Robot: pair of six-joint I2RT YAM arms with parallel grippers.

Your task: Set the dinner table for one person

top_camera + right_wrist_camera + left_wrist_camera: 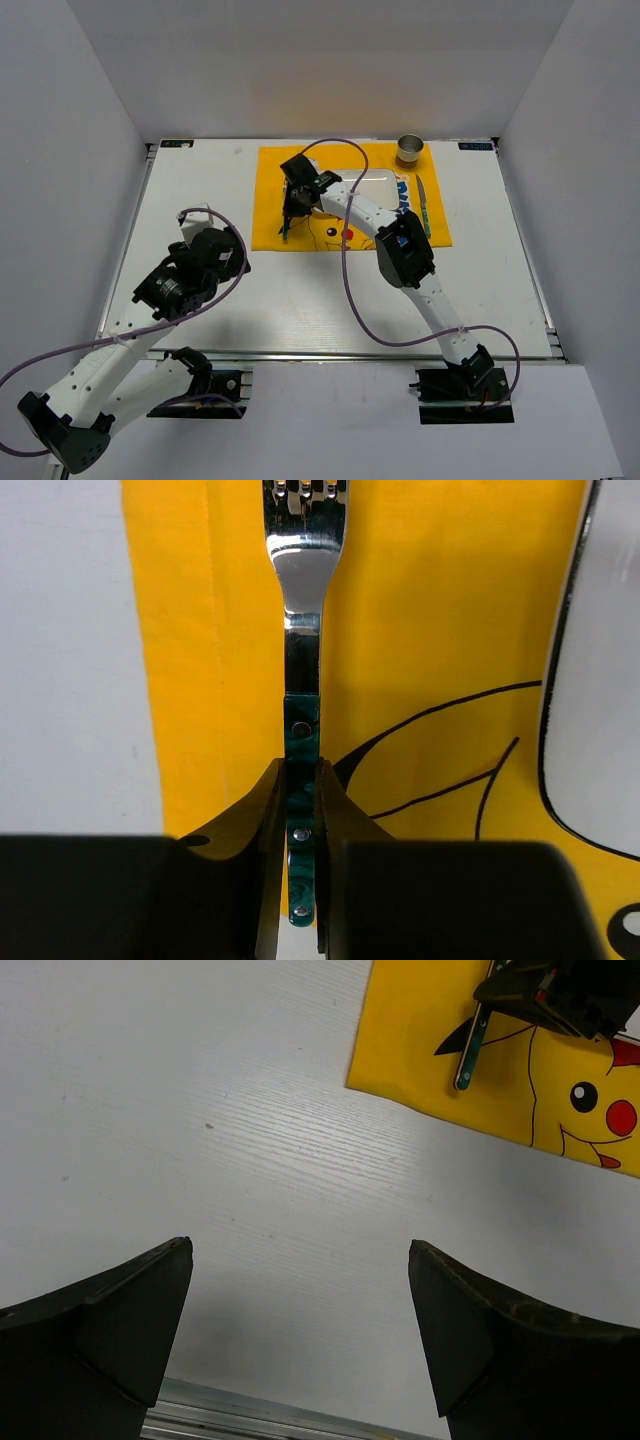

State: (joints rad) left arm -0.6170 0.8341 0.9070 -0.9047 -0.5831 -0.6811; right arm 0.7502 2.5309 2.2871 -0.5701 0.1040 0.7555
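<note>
The dinner table point(300, 300), a large flat white rectangular top with a metal rail point(330, 355) along its front edge, lies between plain grey-white walls. Over the yellow cartoon-print cloth point(270, 200) at its far side, the right gripper point(303, 780) pinches a green-handled fork point(301, 670). The left gripper point(300, 1280) hangs spread wide above bare tabletop.

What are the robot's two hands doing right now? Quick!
Left gripper: open, holding nothing.
Right gripper: closed on the fork, gripping its green handle.
</note>
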